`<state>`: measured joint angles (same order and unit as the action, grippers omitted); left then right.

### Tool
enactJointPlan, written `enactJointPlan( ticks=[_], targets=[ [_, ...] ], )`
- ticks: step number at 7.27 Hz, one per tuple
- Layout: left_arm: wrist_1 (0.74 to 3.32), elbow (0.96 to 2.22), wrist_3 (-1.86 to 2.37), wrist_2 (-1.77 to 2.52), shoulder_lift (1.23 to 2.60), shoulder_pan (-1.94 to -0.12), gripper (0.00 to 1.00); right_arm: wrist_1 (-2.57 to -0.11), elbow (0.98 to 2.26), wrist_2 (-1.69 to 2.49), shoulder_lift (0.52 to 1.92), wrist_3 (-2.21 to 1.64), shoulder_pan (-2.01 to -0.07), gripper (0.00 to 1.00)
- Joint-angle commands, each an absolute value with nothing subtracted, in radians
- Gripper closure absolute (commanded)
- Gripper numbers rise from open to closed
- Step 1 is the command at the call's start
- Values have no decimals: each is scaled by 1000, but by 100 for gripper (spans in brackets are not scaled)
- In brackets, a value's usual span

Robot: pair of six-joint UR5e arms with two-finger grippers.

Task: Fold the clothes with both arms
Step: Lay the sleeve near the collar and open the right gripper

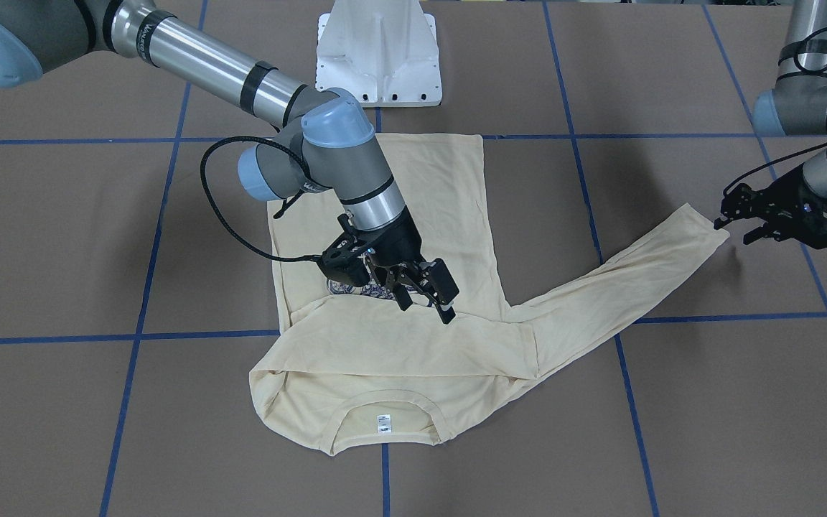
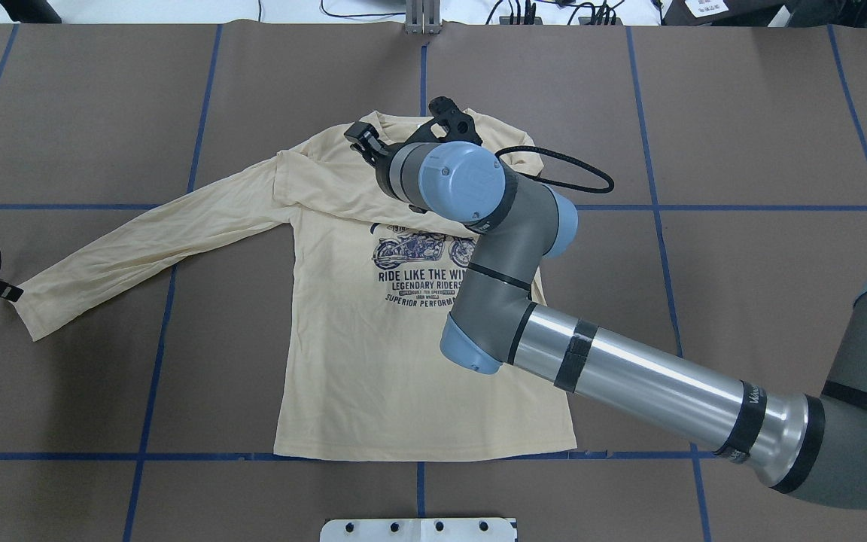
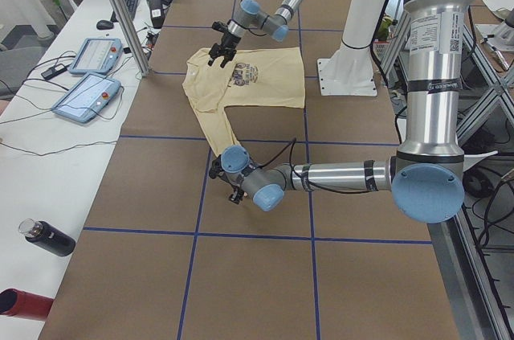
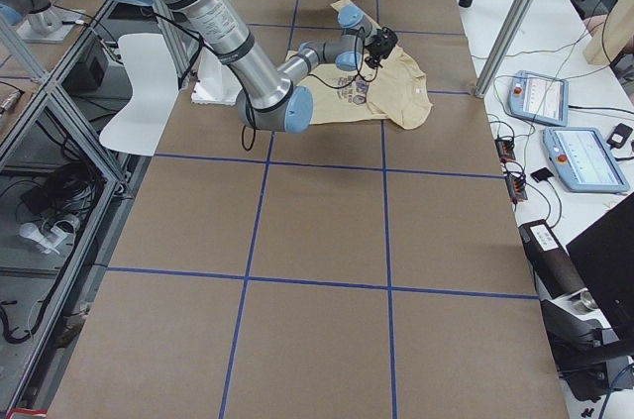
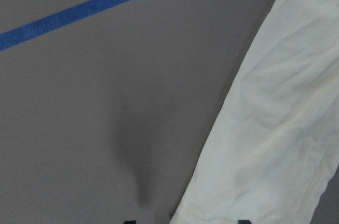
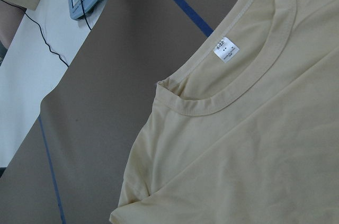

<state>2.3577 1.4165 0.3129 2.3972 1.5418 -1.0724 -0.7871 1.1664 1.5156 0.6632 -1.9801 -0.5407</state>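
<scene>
Looking at the T-shirt (image 2: 373,376) lying flat and print-up mid-tabletop (image 2: 742,150), hem pointing toward the robot, collar (image 6: 238,97) pointing away.

Noting the right sleeve (image 2: 343,188) already lying folded across the chest, just above the print (image 2: 422,275). Noting the left sleeve (image 2: 147,241) lying unfolded, its long axis running from the shoulder out to the robot's left and slanting slightly back toward the robot, ending at the cuff (image 1: 704,222).

Hovering the left tool (image 1: 735,228) just beside that cuff and low over the tabletop, pointing almost straight down. Showing jaws spread apart and gripping nothing. Not managing to tell whether one jaw is touching the fabric. Judging this arm far the nearer to the cuff.

Reaching the left arm (image 3: 337,178) out with its forearm low and nearly level, wrist dropping close to the surface.

Hanging the right tool (image 1: 424,301) above the chest, over the folded sleeve, jaws wide open, empty and apparently clear of the cloth. Stretching the right arm (image 2: 629,376) diagonally over the shirt's lower body.

Judging the coming move as closing the left tool on the cuff, then carrying it back along the sleeve's axis toward the body.
</scene>
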Motion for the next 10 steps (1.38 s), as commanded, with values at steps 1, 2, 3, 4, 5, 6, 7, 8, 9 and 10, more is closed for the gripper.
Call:
enactJointPlan(
  ticks=[1, 2, 3, 4, 5, 6, 7, 8, 9, 10],
  targets=[
    [2358, 1411, 313, 2399, 1545, -1069, 43, -787, 1167, 1516, 666, -1979, -538, 1],
    [2358, 1407, 313, 2401, 1545, -1065, 43, -787, 1167, 1516, 664, -1980, -538, 1],
    [2358, 1407, 313, 2401, 1545, -1055, 44, -787, 1167, 1516, 664, -1980, -537, 1],
    [2358, 1407, 313, 2402, 1545, -1054, 45, -787, 1167, 1516, 663, -1980, -535, 1],
    [2356, 1405, 313, 2402, 1545, -1052, 45, -787, 1172, 1516, 664, -1980, -535, 1],
    [2356, 1399, 313, 2404, 1545, -1052, 53, -787, 1172, 1516, 663, -1982, -535, 1],
    [2356, 1399, 313, 2402, 1545, -1052, 70, -787, 1172, 1516, 663, -1982, -535, 1],
    [2356, 1399, 313, 2402, 1545, -1052, 87, -787, 1172, 1514, 663, -1982, -535, 1],
    [2356, 1399, 313, 2401, 1545, -1052, 100, -787, 1173, 1516, 663, -1983, -535, 1],
    [2358, 1402, 340, 2405, 1545, -1052, 100, -787, 1187, 1522, 670, -1983, -537, 1]
  ],
)
